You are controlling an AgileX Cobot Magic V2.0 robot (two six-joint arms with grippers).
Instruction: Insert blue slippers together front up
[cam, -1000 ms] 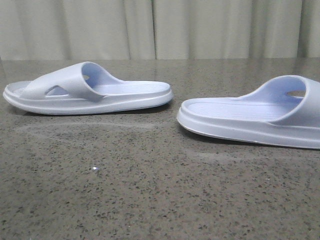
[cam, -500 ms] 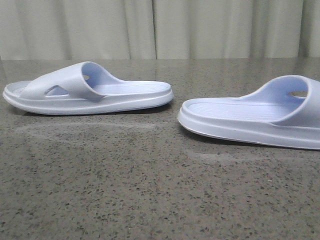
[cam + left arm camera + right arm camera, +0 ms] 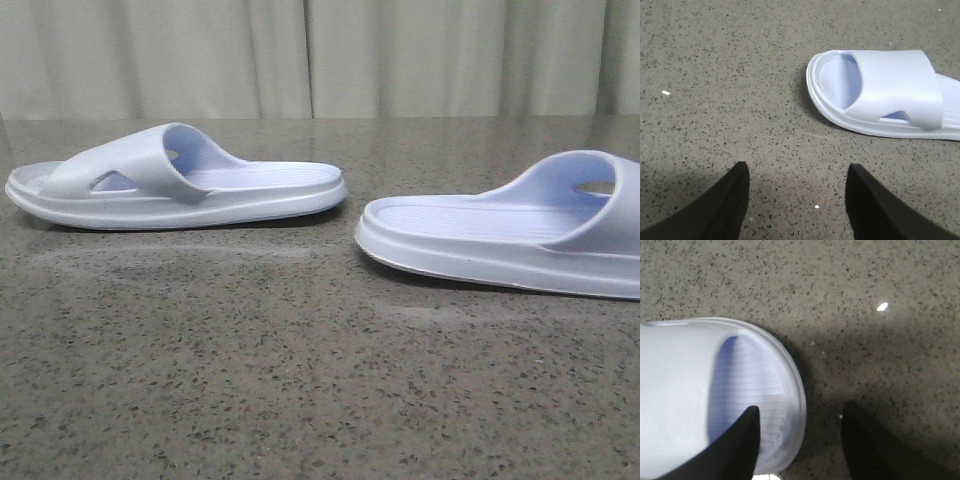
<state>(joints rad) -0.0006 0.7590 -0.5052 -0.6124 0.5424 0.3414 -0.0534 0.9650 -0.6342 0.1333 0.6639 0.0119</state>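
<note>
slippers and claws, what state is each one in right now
left slipper: sole down on the table, lying free, toe end toward the left.
right slipper: sole down, apart from the other, toe end toward the right.
left claw: open, holding nothing.
right claw: open, one finger over the slipper's toe end.

Free room and obstacles on the table [image 3: 300, 380].
Lower frame lies bare; left slipper [image 3: 180, 185] and right slipper [image 3: 510, 235] occupy mid-frame, with an open gap between them.
</note>
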